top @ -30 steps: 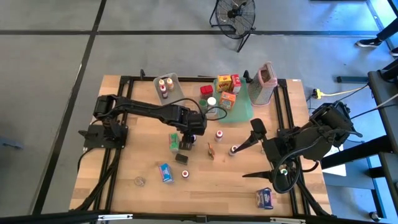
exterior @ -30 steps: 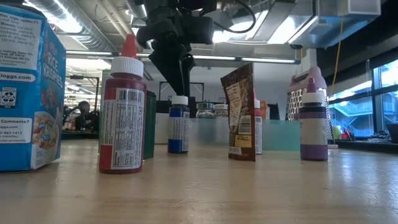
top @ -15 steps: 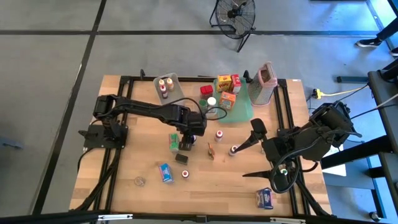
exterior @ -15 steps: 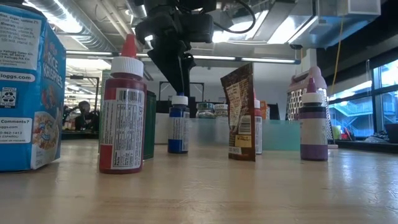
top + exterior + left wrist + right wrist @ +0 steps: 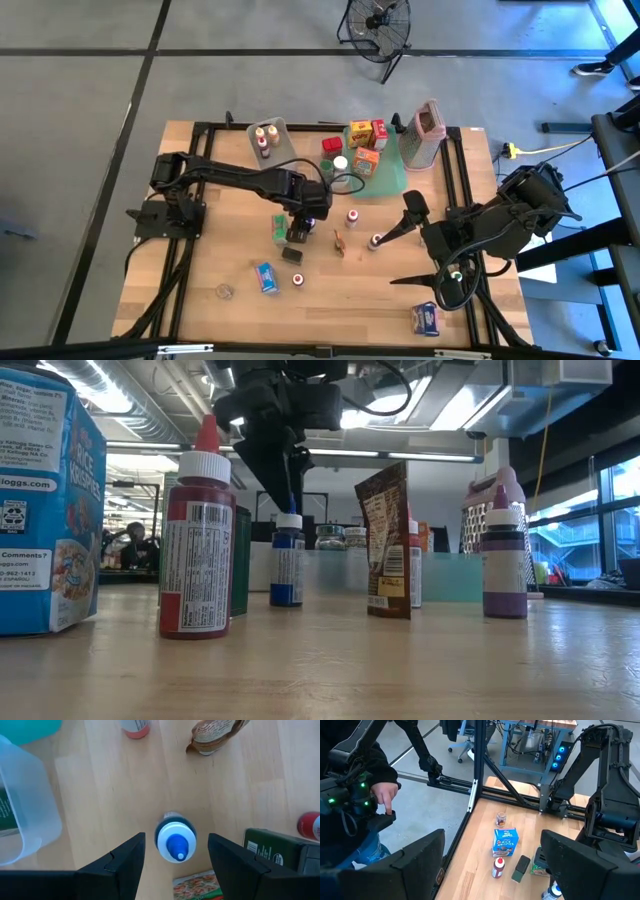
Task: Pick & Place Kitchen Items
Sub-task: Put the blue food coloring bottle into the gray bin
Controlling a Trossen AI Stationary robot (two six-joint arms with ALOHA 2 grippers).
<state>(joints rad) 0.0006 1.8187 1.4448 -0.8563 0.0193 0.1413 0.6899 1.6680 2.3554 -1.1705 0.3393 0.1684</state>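
A pale wooden tabletop (image 5: pixel 230 200) in a concrete-floored workshop carries the scattered kitchen items. Near its centre stands the target, a small blue squeeze bottle with a white collar and blue nozzle (image 5: pixel 174 841), upright and clear of its neighbours. A dark green box (image 5: pixel 274 850) lies at its 3 o'clock in the left wrist view, a brown foil pouch (image 5: pixel 214 734) toward 1 o'clock and a clear plastic bin (image 5: pixel 22 815) at 9 o'clock.

The left gripper (image 5: pixel 175 851) hovers directly over the bottle, its fingers about half open on either side of the cap and holding nothing. The bottle looks light, smooth and somewhat squeezable, and tall enough to tip easily. Taking hold at the stiff white collar or just below it seems safest.

The right gripper (image 5: pixel 413 240) waits at the tabletop's 4 o'clock side, fingers apart and empty.
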